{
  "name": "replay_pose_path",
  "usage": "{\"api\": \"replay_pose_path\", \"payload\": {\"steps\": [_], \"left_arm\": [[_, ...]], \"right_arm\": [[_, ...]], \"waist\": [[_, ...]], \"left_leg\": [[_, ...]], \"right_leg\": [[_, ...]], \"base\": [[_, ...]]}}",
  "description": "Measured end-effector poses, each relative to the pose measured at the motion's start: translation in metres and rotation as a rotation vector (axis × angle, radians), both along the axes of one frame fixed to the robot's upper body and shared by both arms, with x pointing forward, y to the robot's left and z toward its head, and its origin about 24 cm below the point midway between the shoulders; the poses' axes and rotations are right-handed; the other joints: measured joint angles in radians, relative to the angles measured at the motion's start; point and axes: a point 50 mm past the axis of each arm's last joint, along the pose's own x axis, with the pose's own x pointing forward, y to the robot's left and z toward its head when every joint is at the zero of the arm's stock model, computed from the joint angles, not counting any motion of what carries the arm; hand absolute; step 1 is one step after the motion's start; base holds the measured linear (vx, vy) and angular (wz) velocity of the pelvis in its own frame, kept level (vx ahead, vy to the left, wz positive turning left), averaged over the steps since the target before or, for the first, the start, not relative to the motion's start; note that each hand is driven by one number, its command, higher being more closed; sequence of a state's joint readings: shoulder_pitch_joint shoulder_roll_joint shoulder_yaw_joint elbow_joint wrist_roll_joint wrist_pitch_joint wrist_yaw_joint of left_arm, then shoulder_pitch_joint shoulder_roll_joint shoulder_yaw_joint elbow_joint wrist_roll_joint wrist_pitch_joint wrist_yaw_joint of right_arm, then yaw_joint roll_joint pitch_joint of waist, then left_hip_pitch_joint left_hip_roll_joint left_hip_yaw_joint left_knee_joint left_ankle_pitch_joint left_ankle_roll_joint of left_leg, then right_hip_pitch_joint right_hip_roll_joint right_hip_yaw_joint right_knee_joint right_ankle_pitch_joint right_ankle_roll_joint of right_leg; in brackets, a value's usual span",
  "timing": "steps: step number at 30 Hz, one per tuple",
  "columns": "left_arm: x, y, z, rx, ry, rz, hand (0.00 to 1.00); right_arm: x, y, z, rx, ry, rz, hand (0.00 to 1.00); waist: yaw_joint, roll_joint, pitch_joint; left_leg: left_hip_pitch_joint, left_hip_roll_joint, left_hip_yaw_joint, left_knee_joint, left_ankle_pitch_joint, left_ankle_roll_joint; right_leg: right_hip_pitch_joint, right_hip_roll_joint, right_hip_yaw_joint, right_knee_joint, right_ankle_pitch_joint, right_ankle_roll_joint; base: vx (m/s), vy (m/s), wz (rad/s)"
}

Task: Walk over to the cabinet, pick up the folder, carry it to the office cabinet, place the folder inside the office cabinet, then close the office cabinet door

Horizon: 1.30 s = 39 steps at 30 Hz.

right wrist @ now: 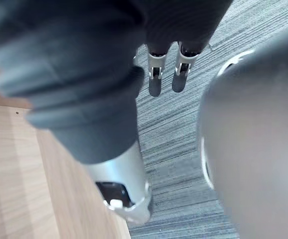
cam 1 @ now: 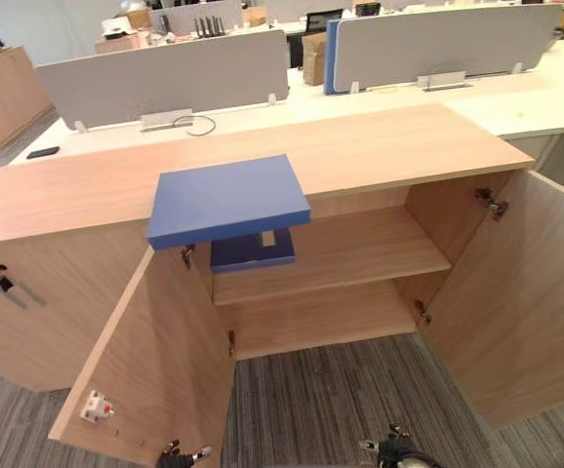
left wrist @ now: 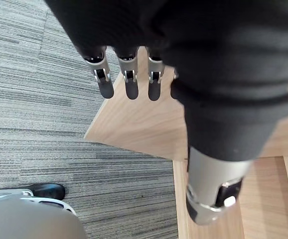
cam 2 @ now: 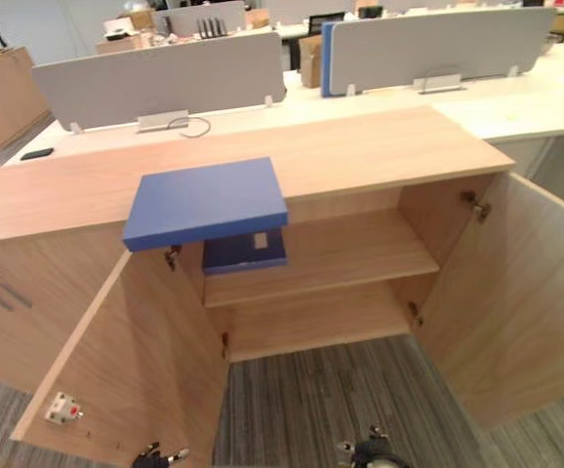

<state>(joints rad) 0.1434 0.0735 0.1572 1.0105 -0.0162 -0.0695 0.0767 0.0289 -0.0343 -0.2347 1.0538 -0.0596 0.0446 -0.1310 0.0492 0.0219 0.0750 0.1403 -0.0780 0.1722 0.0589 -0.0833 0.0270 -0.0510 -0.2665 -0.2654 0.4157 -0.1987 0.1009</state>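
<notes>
Left wrist view: the left hand [left wrist: 126,79] hangs low with its fingers straight and a little apart, and it holds nothing. Under it are the grey striped carpet [left wrist: 39,124] and the edge of the left door [left wrist: 139,129]. The right hand [right wrist: 155,77] hangs low too, over the carpet. Its fingers are straight and it holds nothing.

From the head, both hands are at the near edge, one on each side. Just past them both doors of the wooden cabinet [cam 1: 389,146] stand wide open: the left door swings out toward the robot, and the right door [cam 1: 521,292] does the same. A small white thing [cam 1: 97,407] sits on the near end of the left door.

Inside, a dark blue thing [cam 1: 253,252] lies on the left part of the upper shelf [cam 1: 360,253]. Right above it, the blue folder [cam 1: 228,200] lies flat on the cabinet top, with its near edge sticking out over the front.

Farther back are pale desks [cam 1: 516,102] with grey screens [cam 1: 155,83].
</notes>
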Motion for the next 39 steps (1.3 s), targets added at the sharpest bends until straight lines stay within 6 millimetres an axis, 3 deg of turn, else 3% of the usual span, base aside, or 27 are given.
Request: {"api": "replay_pose_path", "payload": {"steps": [4, 6, 9, 12, 16, 22, 26, 32, 39], "left_arm": [[0.011, -0.005, 0.012, -0.098, -0.108, -0.128, 0.00], [0.016, -0.014, 0.019, -0.167, -0.164, -0.210, 0.00], [0.025, -0.047, 0.035, -0.346, -0.279, -0.328, 0.00], [0.035, -0.056, 0.054, -0.414, -0.362, -0.405, 0.00], [0.047, -0.041, 0.102, -0.488, -0.537, -0.504, 0.00], [0.054, -0.051, 0.182, -0.635, -0.784, -0.713, 0.00], [0.065, -0.032, 0.228, -0.565, -0.943, -0.810, 0.00], [0.077, -0.007, 0.266, -0.397, -1.101, -0.851, 0.00], [0.087, 0.036, 0.326, -0.098, -1.438, -0.728, 0.00]], "right_arm": [[-0.001, 0.004, -0.001, 0.022, 0.005, 0.042, 0.00], [0.000, 0.006, -0.001, 0.023, 0.009, 0.080, 0.00], [0.002, 0.011, -0.001, 0.036, 0.010, 0.149, 0.00], [0.004, 0.015, -0.001, 0.046, 0.009, 0.192, 0.00], [0.003, 0.015, -0.001, 0.037, 0.020, 0.226, 0.00], [-0.007, 0.004, -0.004, 0.020, 0.066, 0.257, 0.00], [-0.013, 0.002, -0.005, 0.027, 0.081, 0.276, 0.00], [-0.021, -0.003, -0.007, 0.047, 0.106, 0.259, 0.00], [-0.031, -0.009, -0.009, 0.066, 0.125, 0.210, 0.00]], "waist": [[0.005, -0.004, -0.002], [-0.003, -0.006, -0.004], [-0.003, -0.006, -0.026], [-0.003, -0.007, -0.027], [-0.003, -0.007, -0.028], [0.008, -0.005, -0.031], [0.022, -0.003, -0.033], [0.057, -0.004, -0.036], [0.088, -0.009, -0.052]], "left_leg": [[-0.022, 0.072, -0.016, -0.008, 0.005, -0.034], [-0.019, 0.085, -0.021, -0.018, 0.007, -0.042], [-0.015, 0.099, -0.023, -0.024, 0.002, -0.051], [-0.017, 0.100, -0.033, -0.025, 0.002, -0.052], [-0.016, 0.096, -0.054, -0.032, 0.002, -0.052], [-0.020, 0.085, -0.080, -0.035, 0.006, -0.045], [-0.033, 0.085, -0.102, -0.035, 0.014, -0.046], [-0.039, 0.082, -0.126, -0.036, 0.021, -0.047], [-0.055, 0.076, -0.171, -0.037, 0.033, -0.046]], "right_leg": [[0.051, 0.090, -0.041, -0.146, 0.057, -0.024], [0.073, 0.108, -0.060, -0.186, 0.071, -0.026], [0.113, 0.136, -0.067, -0.264, 0.100, -0.025], [0.140, 0.144, -0.079, -0.306, 0.117, -0.024], [0.173, 0.153, -0.093, -0.366, 0.140, -0.025], [0.207, 0.154, -0.120, -0.423, 0.166, -0.027], [0.205, 0.157, -0.133, -0.423, 0.165, -0.028], [0.206, 0.164, -0.147, -0.423, 0.165, -0.029], [0.199, 0.164, -0.170, -0.424, 0.164, -0.030]], "base": [[0.04, -0.139, 0.07], [0.05, -0.085, 0.06], [0.08, -0.028, 0.03], [0.06, 0.006, 0.09], [0.02, 0.013, 0.12], [-0.03, 0.018, 0.13], [-0.07, -0.008, 0.09], [-0.05, -0.012, 0.10], [-0.02, -0.003, 0.10]]}}
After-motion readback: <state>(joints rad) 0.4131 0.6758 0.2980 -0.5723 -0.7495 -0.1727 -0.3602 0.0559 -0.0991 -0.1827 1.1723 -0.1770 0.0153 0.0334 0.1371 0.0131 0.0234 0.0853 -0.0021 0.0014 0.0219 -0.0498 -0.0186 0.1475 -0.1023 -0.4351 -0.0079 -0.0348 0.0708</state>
